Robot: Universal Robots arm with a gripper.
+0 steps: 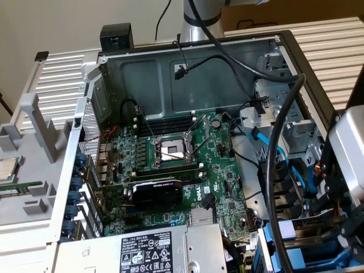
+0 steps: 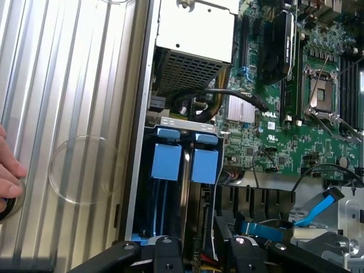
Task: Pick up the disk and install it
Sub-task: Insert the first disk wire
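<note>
My gripper (image 2: 205, 257) hangs over the drive bay at one corner of the open computer case. Its black fingers (image 2: 165, 255) stand apart, and between them I see loose cables deeper in the case, nothing gripped. Just beyond the fingertips, two blue plastic frames (image 2: 168, 162) (image 2: 205, 166) sit side by side in the bay, seen edge-on. The disk's labelled face is hidden, so I cannot tell which frame carries it. In the exterior view the arm's end (image 1: 347, 153) stands over the blue bay (image 1: 310, 250) at the exterior view's right.
The silver power-supply box (image 1: 142, 250) (image 2: 196, 28) sits beside the bay. Past it lie the motherboard (image 1: 187, 165) with its bare CPU socket (image 1: 170, 151) and a black card (image 1: 156, 190). Blue data cables (image 2: 310, 213) and black cables (image 1: 278, 142) cross nearby. A person's hand (image 2: 8, 173) rests on the ribbed panel (image 2: 68, 114).
</note>
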